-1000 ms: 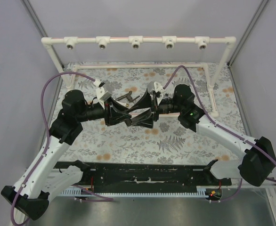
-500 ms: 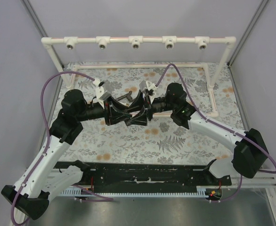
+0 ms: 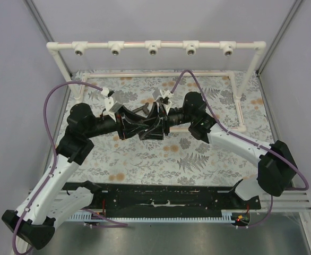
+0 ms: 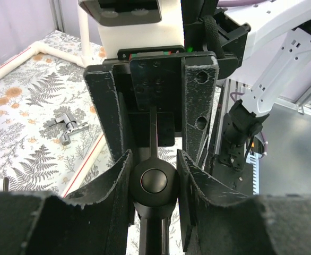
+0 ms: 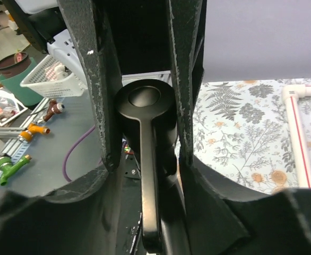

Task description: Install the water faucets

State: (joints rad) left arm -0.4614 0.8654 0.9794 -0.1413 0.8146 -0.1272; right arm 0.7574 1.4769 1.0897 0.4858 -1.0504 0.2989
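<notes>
Top view: my left claw (image 3: 145, 127) and my right claw (image 3: 158, 121) are meeting tip to tip over the middle of the flowered cloth (image 3: 198, 159), hiding the held piece between them. The silver cross-handled faucet (image 3: 139, 109) is lying on the cloth just behind them. The white pipe frame (image 3: 153, 45) with five sockets is standing along the far edge, and plain pale walls are closing in the cell. Left wrist view: my left claw (image 4: 154, 159) is gripping the dark faucet (image 4: 154, 183), narrow, its pads pressing both sides of the round cap. The faucet's thin lever is running straight away from the cap toward my right arm, so the long axis is lying along the line between the two claws. The silver faucet is resting on the cloth to one side, apart. Right wrist view: my right claw (image 5: 142, 64) is flanking the same dark faucet (image 5: 144, 103), fingers (image 5: 100, 106) standing around the lever below the cap with a gap showing. The lever is pointing back toward the wrist. Beyond the table edge, a white basket (image 5: 52, 77) is sitting in the room.
</notes>
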